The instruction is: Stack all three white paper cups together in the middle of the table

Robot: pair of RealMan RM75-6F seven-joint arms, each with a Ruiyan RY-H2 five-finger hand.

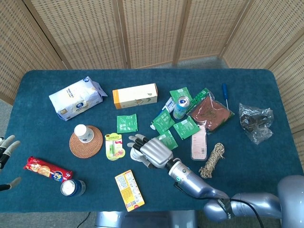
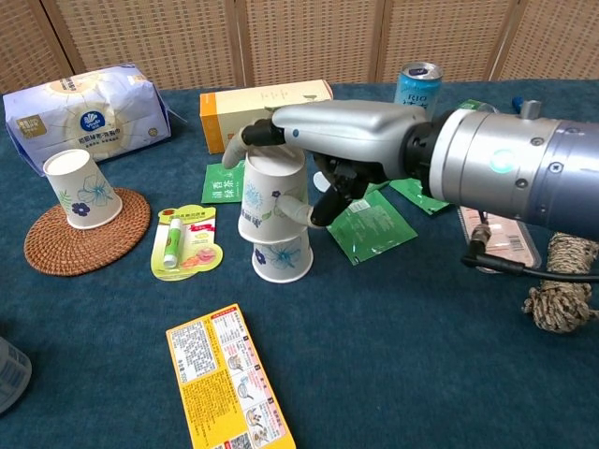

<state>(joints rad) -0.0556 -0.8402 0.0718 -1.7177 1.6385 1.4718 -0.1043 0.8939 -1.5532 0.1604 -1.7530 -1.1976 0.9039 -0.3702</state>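
Two white paper cups with blue flowers stand upside down mid-table. My right hand (image 2: 329, 140) grips the upper cup (image 2: 270, 194) from above and the side, holding it tilted and partly down over the lower cup (image 2: 282, 263), which rests on the blue cloth. In the head view the right hand (image 1: 152, 151) covers most of this pair (image 1: 136, 154). The third cup (image 2: 81, 190) sits upside down on a round woven coaster (image 2: 56, 245) at the left, also seen as cup (image 1: 81, 133). My left hand (image 1: 6, 148) shows only at the left edge, fingers apart, holding nothing.
A lip balm card (image 2: 185, 242) lies left of the stacked cups, a yellow box (image 2: 227, 388) in front, green sachets (image 2: 370, 224) right. An orange-white box (image 2: 267, 101), tissue pack (image 2: 89, 105) and drink can (image 2: 418, 86) stand behind. Rope (image 2: 560, 281) lies far right.
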